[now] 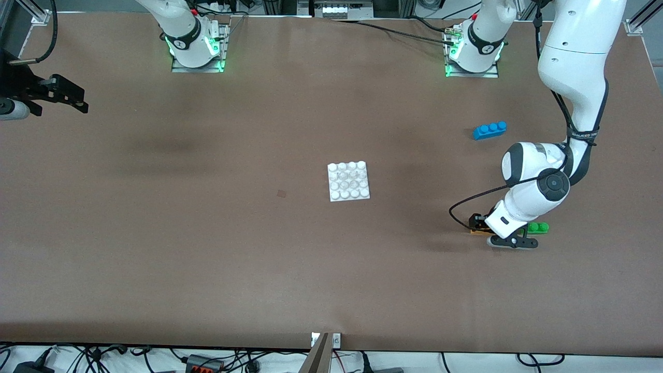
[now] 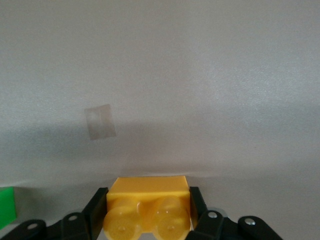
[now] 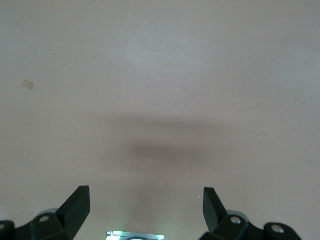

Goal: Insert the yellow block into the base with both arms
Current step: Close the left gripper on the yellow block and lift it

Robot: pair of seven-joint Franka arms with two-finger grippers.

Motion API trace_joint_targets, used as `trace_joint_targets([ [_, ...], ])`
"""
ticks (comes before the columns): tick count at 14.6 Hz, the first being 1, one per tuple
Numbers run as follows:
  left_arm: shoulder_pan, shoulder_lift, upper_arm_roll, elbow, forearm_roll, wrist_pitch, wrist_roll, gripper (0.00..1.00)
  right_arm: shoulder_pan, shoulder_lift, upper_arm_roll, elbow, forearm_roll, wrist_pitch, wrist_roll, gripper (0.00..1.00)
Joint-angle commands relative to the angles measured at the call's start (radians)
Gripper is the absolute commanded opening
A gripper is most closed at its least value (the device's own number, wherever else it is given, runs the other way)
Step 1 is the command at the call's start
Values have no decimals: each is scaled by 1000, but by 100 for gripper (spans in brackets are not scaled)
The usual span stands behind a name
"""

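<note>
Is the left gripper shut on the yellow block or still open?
Shut on it. In the left wrist view the left gripper has both black fingers pressed against the sides of the yellow block.

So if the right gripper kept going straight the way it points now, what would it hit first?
Probably only the table. The right gripper is open, and its wrist view shows mostly bare brown surface and its own shadow ahead. It hangs over the table's edge at the right arm's end, away from the base. Depth is unclear.

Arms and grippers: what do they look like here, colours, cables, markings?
Both arms are glossy white with black joint bands, on bases lit green. A black cable loops beside the left arm. The left gripper and right gripper are matte black with silver screws.
</note>
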Motion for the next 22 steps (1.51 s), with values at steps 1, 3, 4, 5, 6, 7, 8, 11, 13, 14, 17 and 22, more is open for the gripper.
trace_joint_targets([
  [1, 6, 5, -2, 13, -3, 0, 25, 71, -2, 7, -4, 5, 34, 6, 16, 100],
  [3, 6, 5, -2, 13, -3, 0, 28, 66, -2, 5, -4, 5, 36, -4, 16, 100],
  [4, 6, 5, -2, 13, -3, 0, 39, 66, -2, 5, -4, 5, 36, -2, 16, 100],
  [5, 8, 5, -2, 13, -5, 0, 50, 62, -2, 5, -4, 5, 36, 1, 16, 100],
  [6, 8, 5, 0, 13, -5, 0, 53, 60, -2, 5, -4, 5, 36, 1, 16, 100],
  [7, 8, 5, -2, 13, -5, 0, 53, 58, -2, 5, -4, 5, 36, 0, 16, 100],
  [8, 6, 3, 0, 14, -5, 0, 51, 57, -2, 5, -4, 5, 36, 0, 16, 100],
  [11, 6, 2, 0, 25, -3, -4, 59, 54, -4, 7, -4, 5, 36, 1, 16, 100],
  [13, 5, -3, -2, 39, -3, -24, 61, 54, -4, 7, -4, 5, 36, 1, 16, 100],
  [14, 0, -6, -2, 54, -6, -58, 61, 54, -4, 7, -6, 5, 36, 1, 16, 100],
  [17, -7, -12, -22, 190, -18, -282, 44, 54, -5, 7, -6, 5, 36, 1, 16, 100],
  [22, -56, -18, -82, 304, -18, -478, -7, 52, -5, 7, -7, 5, 36, 1, 16, 100],
])
